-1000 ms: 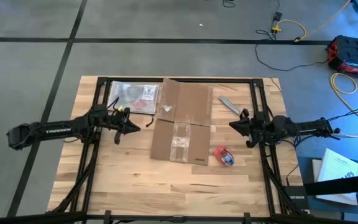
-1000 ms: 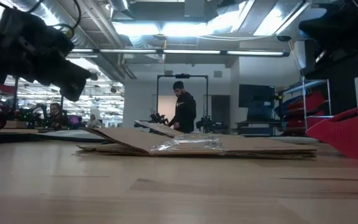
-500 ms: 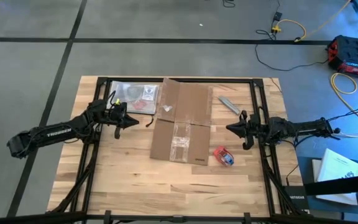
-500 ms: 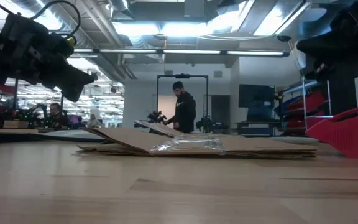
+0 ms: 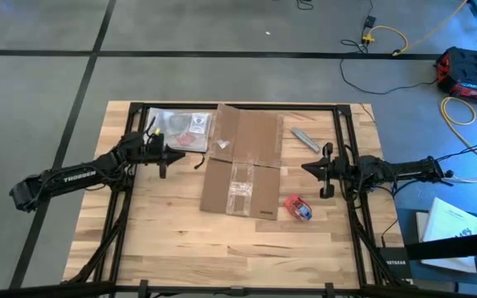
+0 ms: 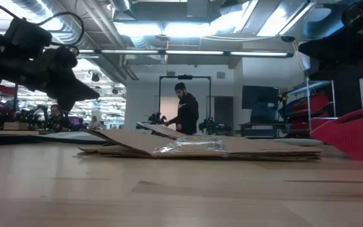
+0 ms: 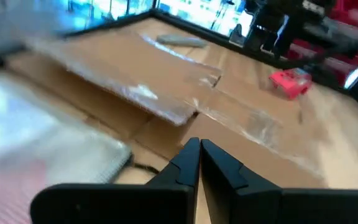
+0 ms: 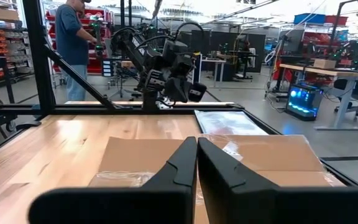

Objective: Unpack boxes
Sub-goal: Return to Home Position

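The brown cardboard box (image 5: pixel 240 161) lies flattened on the middle of the wooden table, with clear tape strips (image 5: pixel 238 189) on it. In the low view one flap (image 6: pixel 162 130) slants up a little. My left gripper (image 5: pixel 176 156) hovers shut just left of the box, above the table, near a clear plastic bag (image 5: pixel 176 128). In its wrist view the shut fingertips (image 7: pixel 199 147) point at the box (image 7: pixel 166 93). My right gripper (image 5: pixel 305 168) hovers shut off the box's right edge and points level at the box (image 8: pixel 253 155).
A small red-and-blue object (image 5: pixel 298 208) lies near the box's right front corner. A grey flat piece (image 5: pixel 305 139) lies at the far right. Black frame rails (image 5: pixel 342 132) run along the table's sides. A person (image 6: pixel 185 113) stands in the room beyond the table.
My left gripper has swung toward the table's far edge, closer to the plastic bag, and stays shut. My right gripper has rolled about its own axis in place. The box has kept still.
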You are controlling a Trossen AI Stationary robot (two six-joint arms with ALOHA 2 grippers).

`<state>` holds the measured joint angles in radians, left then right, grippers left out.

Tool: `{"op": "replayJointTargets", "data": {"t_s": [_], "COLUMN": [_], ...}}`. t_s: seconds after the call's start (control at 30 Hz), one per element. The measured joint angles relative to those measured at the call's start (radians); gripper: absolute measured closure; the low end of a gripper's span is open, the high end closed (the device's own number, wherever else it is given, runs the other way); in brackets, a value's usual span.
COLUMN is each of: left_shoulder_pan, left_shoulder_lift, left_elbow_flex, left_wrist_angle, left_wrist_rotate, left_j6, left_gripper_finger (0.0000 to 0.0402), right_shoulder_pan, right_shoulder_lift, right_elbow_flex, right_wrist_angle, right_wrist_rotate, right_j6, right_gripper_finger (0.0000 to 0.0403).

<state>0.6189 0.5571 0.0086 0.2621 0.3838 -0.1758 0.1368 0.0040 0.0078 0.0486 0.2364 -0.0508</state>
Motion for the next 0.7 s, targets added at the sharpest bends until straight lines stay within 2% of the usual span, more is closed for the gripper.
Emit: {"op": "replayJointTargets", "data": {"t_s": [0.07,0.17,0.47,0.7], "left_shoulder_pan": [-0.005,-0.021,-0.029,-0.029], "left_shoulder_lift": [0.004,0.004,0.003,0.003], "left_elbow_flex": [0.0,0.0,0.0,0.0], "left_wrist_angle": [-0.001,-0.033,-0.192,-0.201], "left_wrist_rotate": [-0.001,-0.022,-0.028,-0.029], "left_j6": [-0.208,-0.388,-0.426,-0.427], "left_gripper_finger": [0.0402,0.0402,0.0402,0.0402], "right_shoulder_pan": [0.0,0.0,0.0,0.0], "right_shoulder_lift": [0.0,0.0,0.0,0.0], "right_elbow_flex": [0.0,0.0,0.0,0.0], "right_wrist_angle": [0.0,0.0,0.0,0.0], "right_wrist_rotate": [-0.001,-0.001,-0.003,-0.003], "right_j6": [0.0,0.0,0.0,0.0], "right_gripper_finger": [0.0402,0.0402,0.0402,0.0402]}}
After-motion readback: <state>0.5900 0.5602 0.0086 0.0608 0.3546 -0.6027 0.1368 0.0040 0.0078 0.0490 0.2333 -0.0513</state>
